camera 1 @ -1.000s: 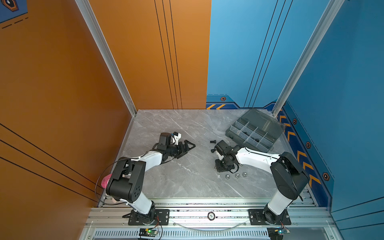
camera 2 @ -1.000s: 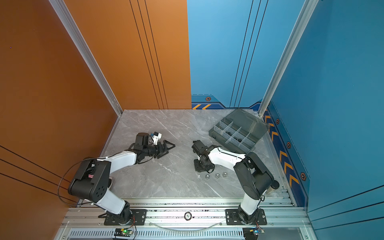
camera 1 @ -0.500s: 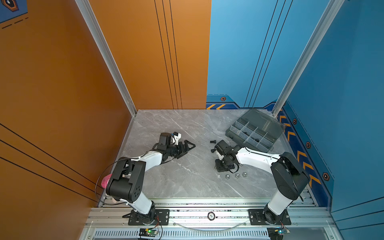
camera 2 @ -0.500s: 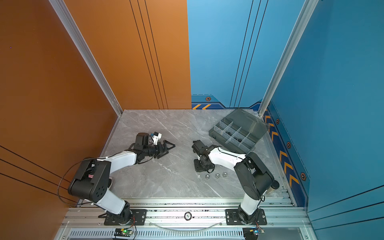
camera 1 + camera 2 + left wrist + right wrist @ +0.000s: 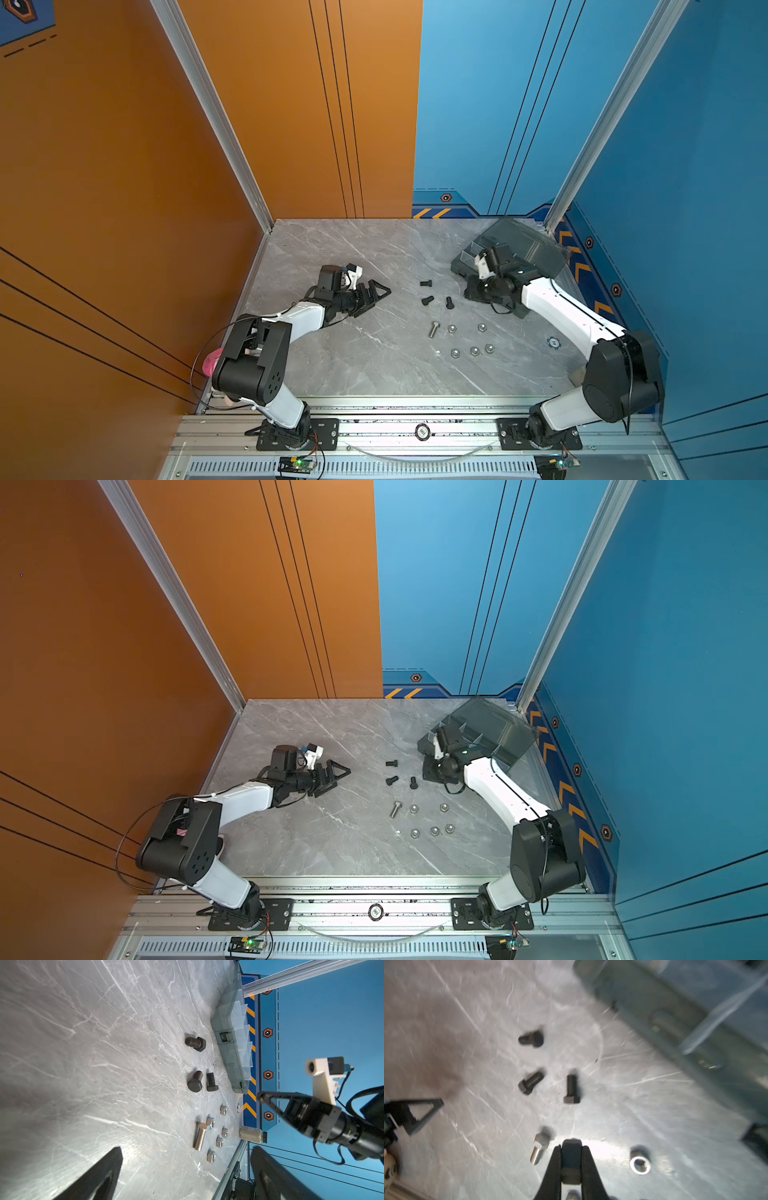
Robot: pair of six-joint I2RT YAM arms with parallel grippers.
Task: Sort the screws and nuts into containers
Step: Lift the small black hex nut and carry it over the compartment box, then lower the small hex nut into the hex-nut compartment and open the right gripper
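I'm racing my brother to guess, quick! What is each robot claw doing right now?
Left gripper: open, holding nothing.
Right gripper: shut on a black bolt.

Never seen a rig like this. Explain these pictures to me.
Two white-and-black robot arms stand at a grey marble-look table. Two pictures look down from overhead; the other two come from cameras on the arms' wrists. Loose on the table lie three short black bolts, one silver bolt and five silver hex nuts, near a smoky-grey plastic organiser box with its lid open. The left gripper is open and empty. The right gripper pinches a small black piece, apparently another bolt.
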